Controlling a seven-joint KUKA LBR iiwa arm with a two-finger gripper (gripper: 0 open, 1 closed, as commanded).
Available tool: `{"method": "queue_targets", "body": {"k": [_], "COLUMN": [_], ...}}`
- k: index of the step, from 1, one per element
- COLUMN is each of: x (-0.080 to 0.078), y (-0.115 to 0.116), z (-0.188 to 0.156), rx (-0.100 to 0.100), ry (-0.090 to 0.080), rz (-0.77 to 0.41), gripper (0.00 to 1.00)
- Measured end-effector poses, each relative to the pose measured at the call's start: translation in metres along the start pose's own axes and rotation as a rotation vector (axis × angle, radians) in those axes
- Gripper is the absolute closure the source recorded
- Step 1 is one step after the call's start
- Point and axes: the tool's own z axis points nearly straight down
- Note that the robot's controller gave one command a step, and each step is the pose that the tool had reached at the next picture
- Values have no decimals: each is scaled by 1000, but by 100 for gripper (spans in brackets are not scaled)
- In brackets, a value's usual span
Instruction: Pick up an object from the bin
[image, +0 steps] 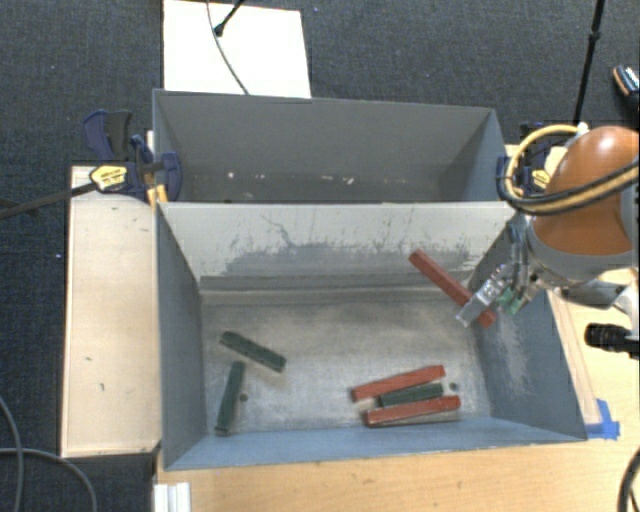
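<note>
The claw (481, 304) is reaching into the grey metal bin (330, 160) from the right side and is pinching a long red bar (438, 273) at the bar's lower right end. Its pale metal fingers (487, 291) are pressing together across the bar, with a short stub of red poking out just past them. Little or no gap is showing between the fingers beyond the bar's own thickness.

The red bar is slanting from upper left to lower right in the camera view, in the right rear part of the bin. Its free end is pointing toward the scuffed lower part of the back wall. Whether that end is touching the wall or the floor cannot be told.

Behind the claw, the arm's orange cover (592, 190) is hanging over the bin's right rim, with yellow and black cables (524, 158) looping beside it.

The other things are lying flat on the floor, well apart from the claw. Near the front right, three bars are sitting close together, almost parallel: a second red bar (397, 383) farthest back, a dark green bar (408, 397) in the middle touching it, and a third red bar (412, 411) at the front. On the left side, a tilted green bar (252, 351) is lying at a slant, and just beside it an upright-running green bar (231, 396) is pointing toward the front wall; the two are near each other but apart.
</note>
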Motion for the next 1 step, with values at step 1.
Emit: {"method": "queue_targets", "body": {"k": [1], "x": [-30], "y": [5], "z": [-53], "rx": [0], "ry": [0], "rz": [-476], "gripper": [100]}}
